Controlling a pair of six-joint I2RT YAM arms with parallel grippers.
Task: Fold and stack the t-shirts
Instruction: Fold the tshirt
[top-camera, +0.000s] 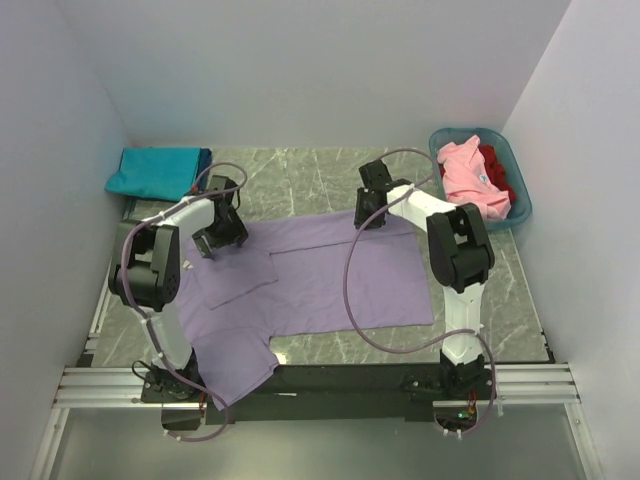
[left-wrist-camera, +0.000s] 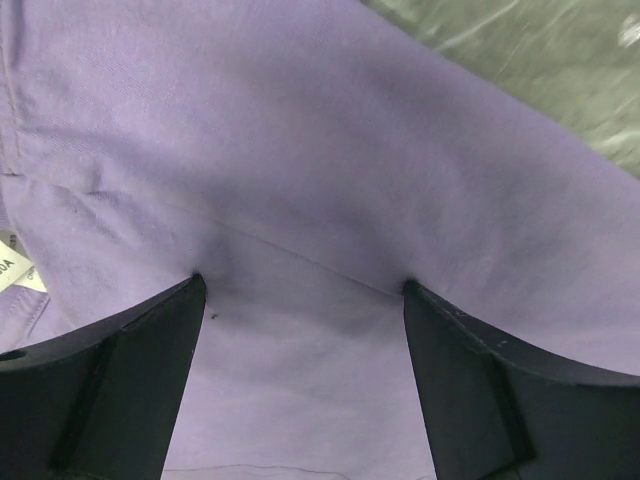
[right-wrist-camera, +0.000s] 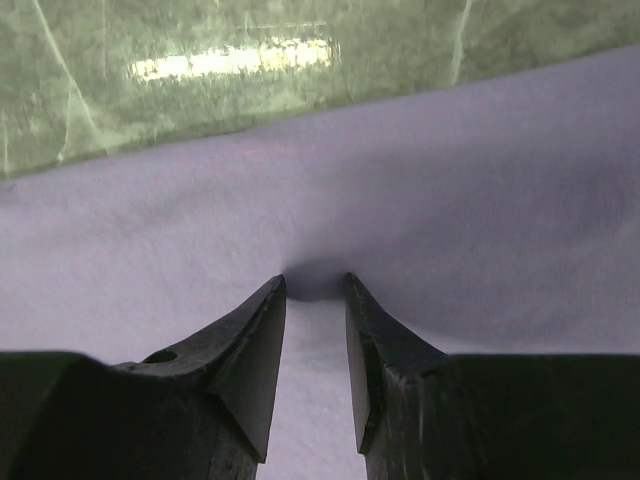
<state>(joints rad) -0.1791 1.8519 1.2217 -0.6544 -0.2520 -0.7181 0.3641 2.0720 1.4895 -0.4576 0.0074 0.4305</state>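
A large lavender t-shirt (top-camera: 330, 280) lies spread flat on the marble table, one sleeve hanging over the near edge. My left gripper (top-camera: 222, 238) rests on the shirt's left part. In the left wrist view it (left-wrist-camera: 300, 285) is wide open, both fingertips pressing on the lavender cloth (left-wrist-camera: 300, 150). My right gripper (top-camera: 368, 214) sits at the shirt's far edge. In the right wrist view its jaws (right-wrist-camera: 316, 280) stand a narrow gap apart, tips touching the cloth (right-wrist-camera: 450, 200), which puckers slightly between them. A folded teal t-shirt (top-camera: 155, 172) lies far left. Pink (top-camera: 468, 175) and red (top-camera: 497, 168) t-shirts fill the basket.
The teal-blue plastic basket (top-camera: 520, 212) stands at the far right against the wall. A dark blue cloth edge (top-camera: 205, 160) shows beside the teal shirt. White walls close in on three sides. Bare marble (top-camera: 300, 170) lies beyond the shirt's far edge.
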